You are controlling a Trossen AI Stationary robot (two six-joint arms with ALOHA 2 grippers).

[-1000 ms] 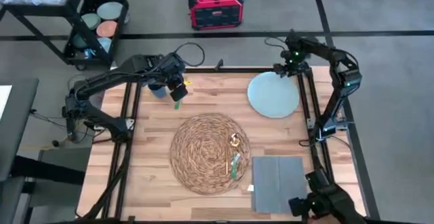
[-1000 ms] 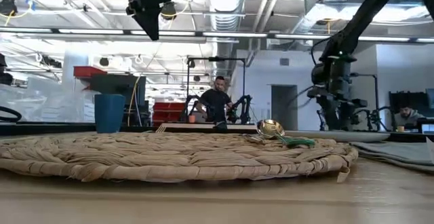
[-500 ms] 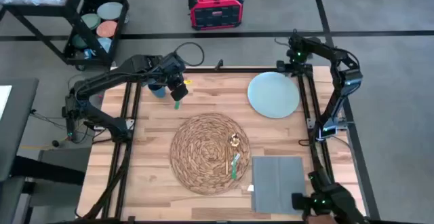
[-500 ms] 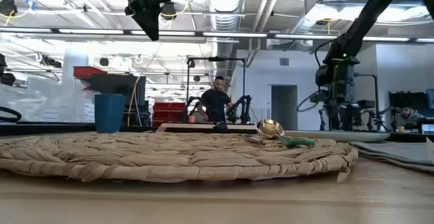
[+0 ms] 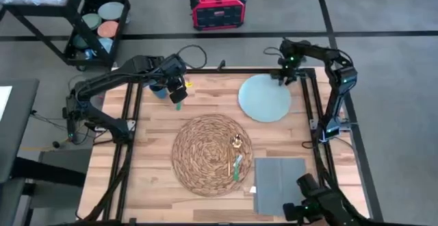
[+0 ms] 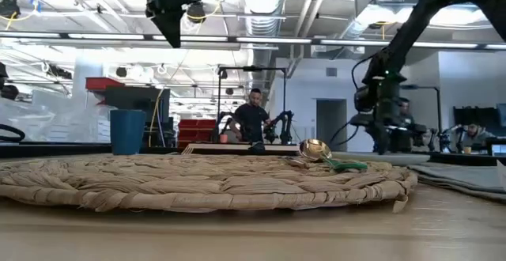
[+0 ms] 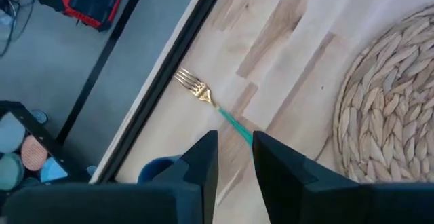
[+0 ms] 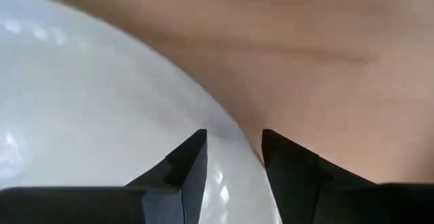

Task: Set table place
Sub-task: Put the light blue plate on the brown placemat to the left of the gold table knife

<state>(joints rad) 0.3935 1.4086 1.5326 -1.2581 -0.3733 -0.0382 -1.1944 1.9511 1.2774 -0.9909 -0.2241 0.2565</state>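
The pale blue plate (image 5: pixel 264 98) lies on the table (image 5: pixel 150 151) at the far right, with my right gripper (image 5: pixel 286 77) shut on its far right rim. The woven mat (image 5: pixel 211 154) sits mid-table and carries green-handled cutlery (image 5: pixel 237 160). The grey napkin (image 5: pixel 280 183) lies flat near the right front corner. My left gripper (image 5: pixel 177 91) hangs high over the far left part, above a green-handled fork (image 7: pixel 203 96). The dark blue cup (image 5: pixel 159 91) stands upright beside it. My left gripper holds nothing; the fork's green handle (image 7: pixel 237 127) lies on the table below its two fingers. The gold tines show past the fingertips. The gripper is high above the table in the low view. My right gripper has the plate's rim (image 8: pixel 227 141) between its two fingers, one over the plate's face and one outside the edge. It comes slanting down from the table's far right corner. Whether the plate is off the wood, I cannot tell.
A gold spoon (image 6: pixel 316 149) rests on the mat's right part. A red box (image 5: pixel 217 7) and a black cart (image 5: pixel 89 20) stand on the floor beyond the far edge. A dark device (image 5: pixel 321 205) sits at the near right corner. Bare wood lies left of the mat.
My right gripper has moved toward the table's left edge with the plate's rim between its fingers, and the plate has shifted left with it, closer to the mat. My left gripper and the fork have kept still.
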